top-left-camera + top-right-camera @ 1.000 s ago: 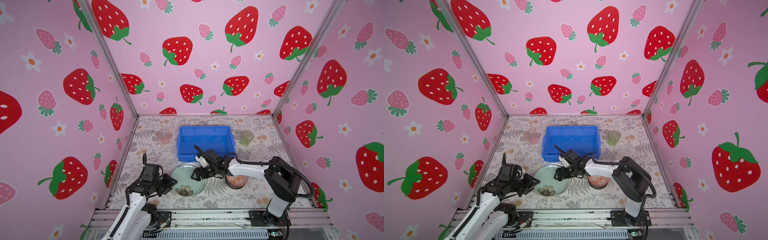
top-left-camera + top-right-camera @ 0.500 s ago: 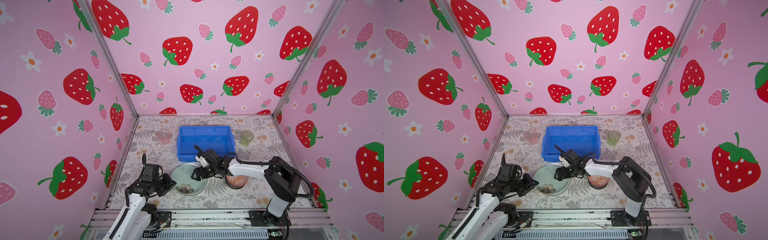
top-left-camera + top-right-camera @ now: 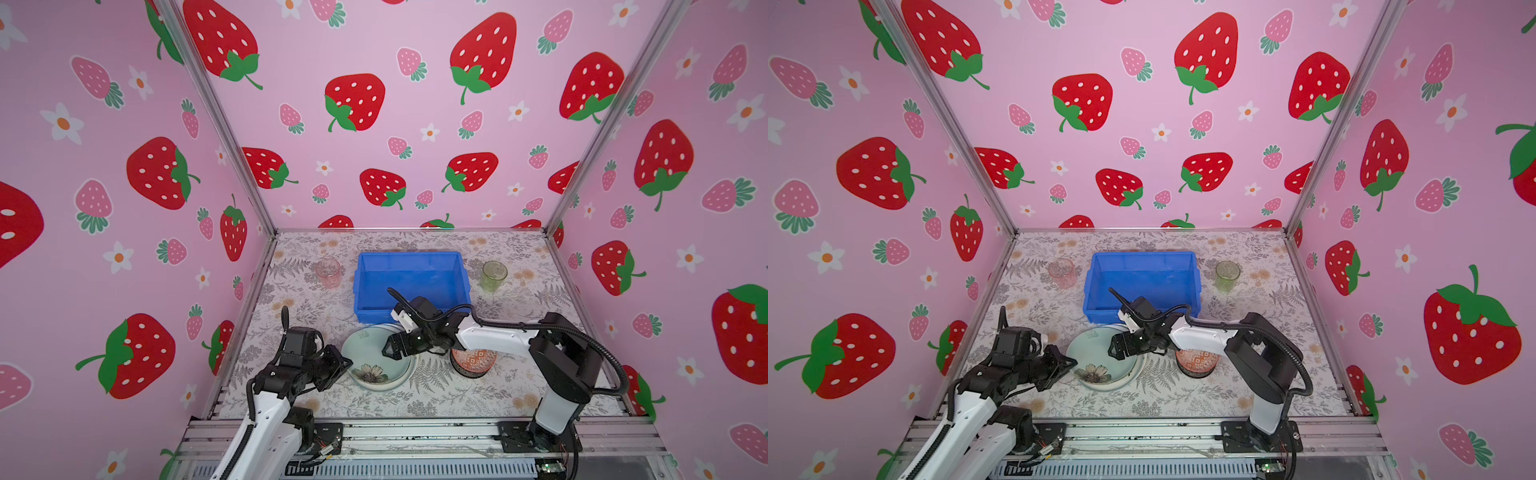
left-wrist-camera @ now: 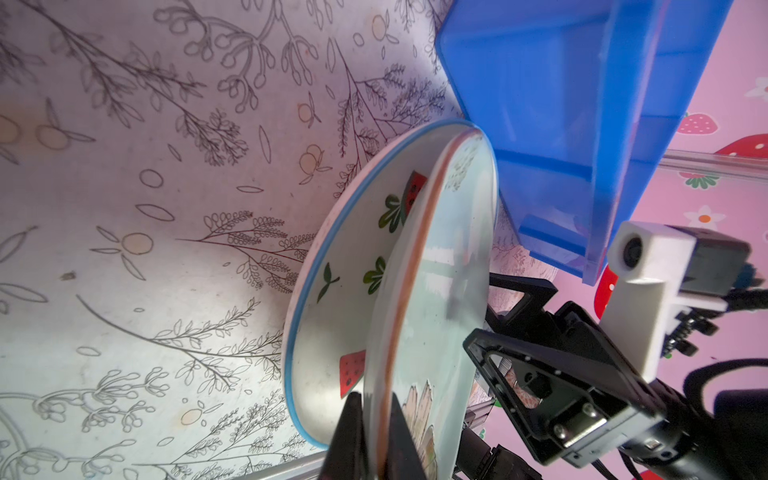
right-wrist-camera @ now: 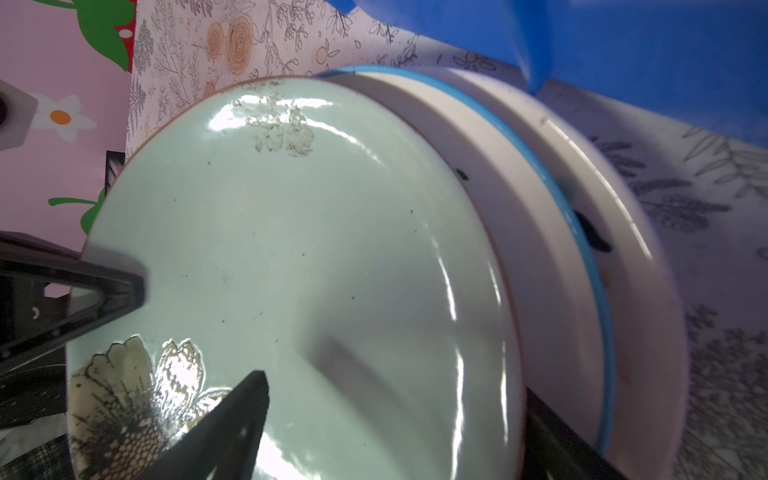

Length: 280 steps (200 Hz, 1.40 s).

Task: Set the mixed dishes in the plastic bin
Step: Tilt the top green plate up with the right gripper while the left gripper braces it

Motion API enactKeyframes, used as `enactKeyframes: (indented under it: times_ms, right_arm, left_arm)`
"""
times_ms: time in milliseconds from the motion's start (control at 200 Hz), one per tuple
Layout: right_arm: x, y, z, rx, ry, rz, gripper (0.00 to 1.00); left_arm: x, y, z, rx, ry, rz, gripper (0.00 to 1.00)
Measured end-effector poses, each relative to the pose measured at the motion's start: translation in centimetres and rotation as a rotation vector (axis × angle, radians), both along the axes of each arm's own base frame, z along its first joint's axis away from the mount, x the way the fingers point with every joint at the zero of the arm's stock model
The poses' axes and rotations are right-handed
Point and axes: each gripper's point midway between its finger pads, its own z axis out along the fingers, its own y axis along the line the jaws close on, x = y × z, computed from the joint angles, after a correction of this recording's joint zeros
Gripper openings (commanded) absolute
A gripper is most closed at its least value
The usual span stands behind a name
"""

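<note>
Left of centre in both top views, the pink glass cup (image 3: 328,272) stands upright on the floral table (image 3: 436,399), near the left wall of the blue bin (image 3: 409,254). Below it in the frame, the left gripper (image 3: 348,365) reaches in from the lower left. Its fingers (image 4: 353,432) are pressed together on the rim of the pale green plate (image 3: 374,353), one on each face of the edge. In the left wrist view that plate is tipped up at the gripped side, off the watermelon plate (image 4: 345,266) beneath it. The far edges of the two meet close to the bin's near wall. The right wrist view shows a cream plate (image 5: 631,249) lowest in the stack. All three plates are outside the bin, on the table just in front of it. Just right of the green plate's centre, the right gripper (image 3: 385,352) hangs over it with jaws spread wide, one finger above the plate's face and the other beyond its rim; whether either touches cannot be told. Further right, partly under the right arm, the orange bowl (image 3: 473,363) sits on the table. The green glass cup (image 3: 493,274) stands upright near the bin's right wall
</note>
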Motion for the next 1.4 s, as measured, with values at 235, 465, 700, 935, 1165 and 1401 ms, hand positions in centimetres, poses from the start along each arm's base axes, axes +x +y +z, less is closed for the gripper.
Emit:
enactKeyframes:
  times_ms: [235, 465, 700, 935, 1165, 1401]
  right_arm:
    - [0.1, 0.2, 0.6, -0.005, -0.011, 0.013, 0.88]
    - [0.9, -0.4, 3.5, 0.029, -0.034, -0.006, 0.88]
    - [3.1, -2.7, 9.7, 0.168, -0.071, -0.070, 0.88]
    - [4.7, -6.1, 14.0, 0.275, -0.108, -0.128, 0.88]
    - [4.4, -8.2, 13.0, 0.275, -0.064, -0.142, 0.83]
    - [3.3, -8.5, 11.8, 0.269, -0.005, -0.116, 0.73]
  left_arm:
    - [0.2, 0.1, 0.6, 0.003, -0.037, -0.008, 0.00]
    - [0.7, -0.3, 2.5, -0.014, -0.109, -0.054, 0.00]
    - [1.2, -1.5, 5.2, -0.067, -0.212, -0.136, 0.00]
    - [1.2, -2.2, 5.2, -0.080, -0.209, -0.197, 0.00]
    - [2.3, -2.9, 6.8, -0.101, -0.260, -0.245, 0.00]
    - [3.5, -3.7, 9.1, -0.120, -0.356, -0.309, 0.00]
